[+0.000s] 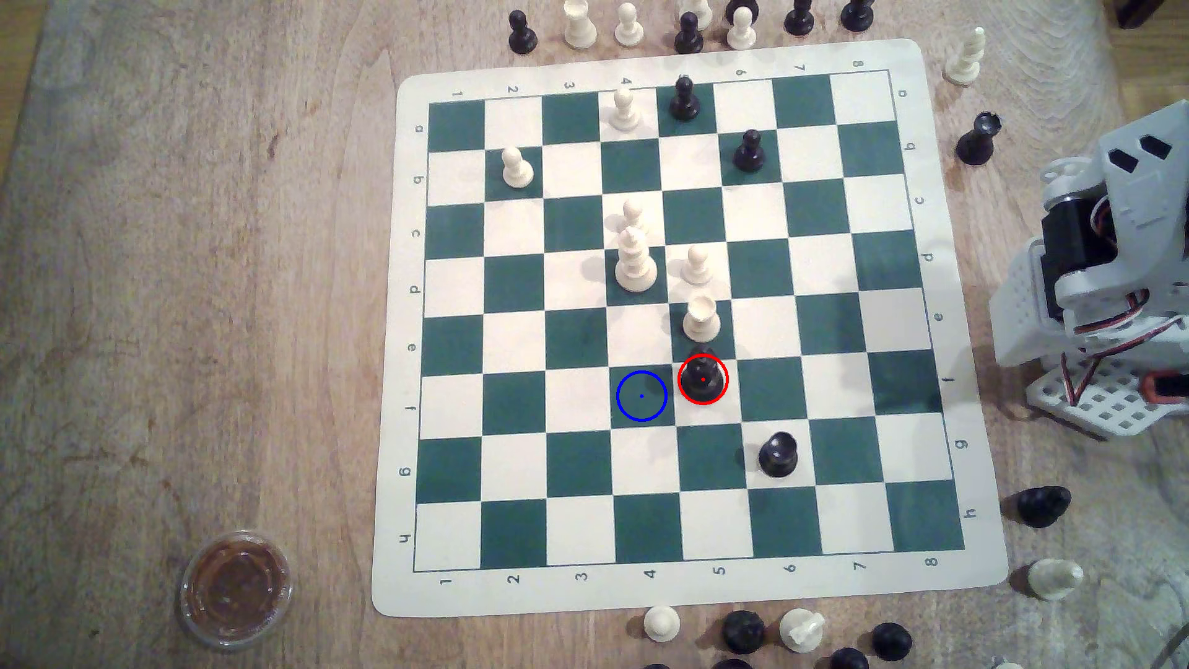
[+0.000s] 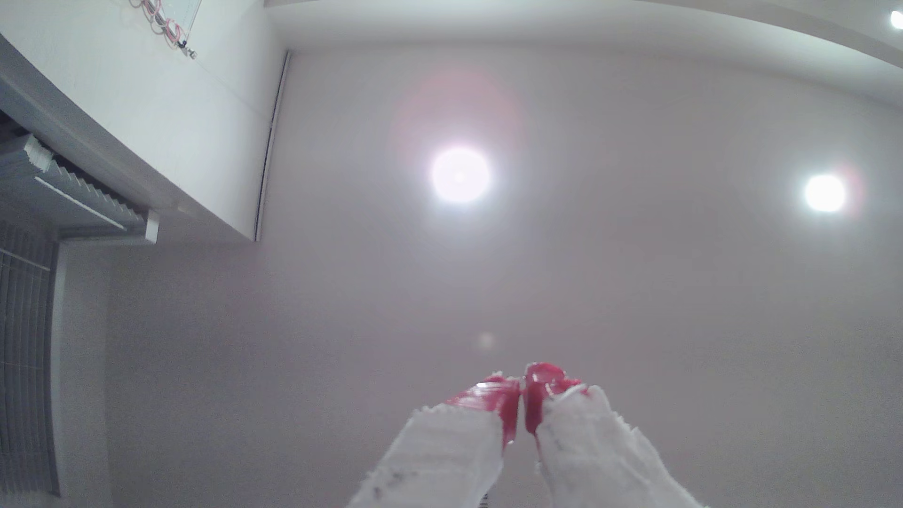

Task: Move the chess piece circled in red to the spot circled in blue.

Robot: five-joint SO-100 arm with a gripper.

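The chess piece (image 1: 702,379), glossy black with a rounded top, stands inside the red ring on a cream square in row f of the green and cream board (image 1: 952,566). One square toward the exterior view's left lies the spot (image 1: 641,396), a dark green square marked with a blue ring and a dot. In the wrist view my gripper (image 2: 522,391) points up at a white ceiling, its white fingers with red tips pressed together and nothing between them. The arm's white base (image 1: 1094,270) sits off the board at the exterior view's right edge, far from the piece.
A white piece (image 1: 701,318) stands just behind the ringed piece, and a black piece (image 1: 778,455) sits one row nearer. More white and black pieces stand farther back on the board. Captured pieces line the board's edges. A lidded brown cup (image 1: 235,588) is at the exterior view's lower left.
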